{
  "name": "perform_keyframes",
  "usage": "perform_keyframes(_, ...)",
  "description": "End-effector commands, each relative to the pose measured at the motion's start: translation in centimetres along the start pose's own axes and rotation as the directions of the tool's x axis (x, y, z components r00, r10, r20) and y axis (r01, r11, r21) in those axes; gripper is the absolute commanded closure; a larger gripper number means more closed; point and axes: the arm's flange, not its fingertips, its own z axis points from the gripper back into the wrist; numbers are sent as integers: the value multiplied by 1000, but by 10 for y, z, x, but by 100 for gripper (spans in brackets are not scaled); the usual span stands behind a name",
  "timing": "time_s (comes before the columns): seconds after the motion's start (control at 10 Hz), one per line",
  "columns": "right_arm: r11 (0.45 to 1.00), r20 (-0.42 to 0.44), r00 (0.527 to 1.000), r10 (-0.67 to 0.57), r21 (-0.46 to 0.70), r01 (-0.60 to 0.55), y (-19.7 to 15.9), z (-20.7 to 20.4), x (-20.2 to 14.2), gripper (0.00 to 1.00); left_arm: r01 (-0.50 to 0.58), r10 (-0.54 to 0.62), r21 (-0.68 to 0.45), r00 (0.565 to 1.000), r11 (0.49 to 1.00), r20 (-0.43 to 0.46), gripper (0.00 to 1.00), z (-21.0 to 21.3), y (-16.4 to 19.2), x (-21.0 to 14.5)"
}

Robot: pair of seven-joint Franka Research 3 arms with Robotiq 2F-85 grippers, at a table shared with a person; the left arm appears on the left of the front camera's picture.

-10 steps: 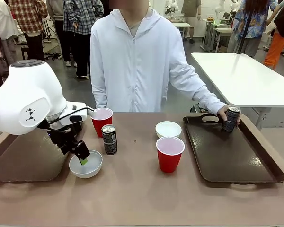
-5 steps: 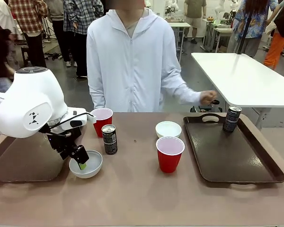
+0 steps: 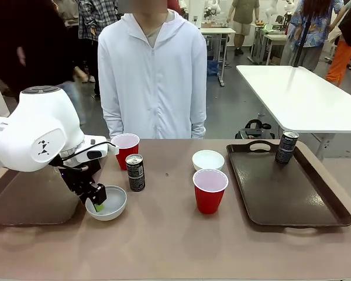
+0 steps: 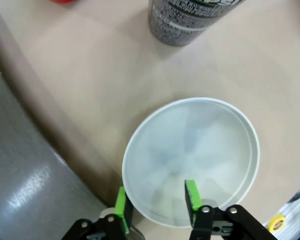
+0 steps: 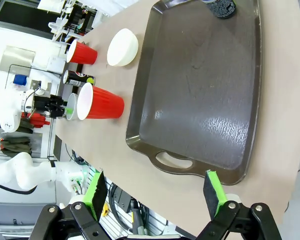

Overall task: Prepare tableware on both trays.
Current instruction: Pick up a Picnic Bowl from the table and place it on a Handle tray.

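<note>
I am clamping the left gripper (image 3: 97,203) on the near wall of the small white bowl (image 3: 113,202), one green pad inside the rim and one outside. So it is grasping that bowl where it sits on the table (image 3: 164,246), just beside the left tray (image 3: 23,205). I am judging that the lift wants care: a pinch off to one side on a thin, smooth wall could let the round bowl tip. I am therefore planning a short, level rise, only enough to clear the tray's raised rim, then a slow carry sideways onto its glossy brown floor. The slim black can (image 3: 135,172) is standing close by, so I am meaning to draw away from it. The right gripper (image 5: 155,192) is hanging spread and empty off the near end of the right tray (image 5: 200,90), which is carrying another can (image 3: 286,146). The second bowl (image 3: 208,159), the front red cup (image 3: 210,190) and the back red cup (image 3: 126,149) are sitting on the table between the trays.
</note>
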Motion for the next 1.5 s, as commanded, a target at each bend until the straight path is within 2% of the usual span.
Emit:
perform_keyframes(0.0, 1000, 17, 1000, 11, 22, -12, -2, -1, 1, 0, -2, 2, 7, 1000, 1000, 19, 100, -2, -1, 5)
perform_keyframes(0.5, 1000, 17, 1000, 11, 22, -12, -2, -1, 1, 0, -22, 22, 27, 1000, 999, 20, 100, 4, 1, 1)
perform_keyframes(0.6, 1000, 17, 1000, 11, 22, -12, -2, -1, 1, 0, -26, 26, -6, 1000, 1000, -4, 100, 9, 3, -3)
perform_keyframes(0.8, 1000, 17, 1000, 11, 22, -12, -2, -1, 1, 0, -71, 69, -56, 997, 996, -42, 100, 35, 7, -21)
perform_keyframes(0.9, 1000, 17, 1000, 11, 22, -12, -2, -1, 1, 0, -101, 98, -85, 995, 991, -37, 100, 65, 10, -35)
perform_keyframes(1.0, 1000, 17, 1000, 11, 22, -12, -2, -1, 1, 0, -129, 130, -113, 992, 985, -6, 100, 94, 15, -47)
perform_keyframes(1.2, 1000, 17, 1000, 11, 22, -12, -2, -1, 1, 0, -196, 204, -99, 977, 976, 70, 100, 136, 43, -58)
perform_keyframes(1.4, 1000, 17, 1000, 11, 22, -12, -2, -1, 1, 0, -276, 286, -91, 949, 957, 129, 100, 151, 93, -64)
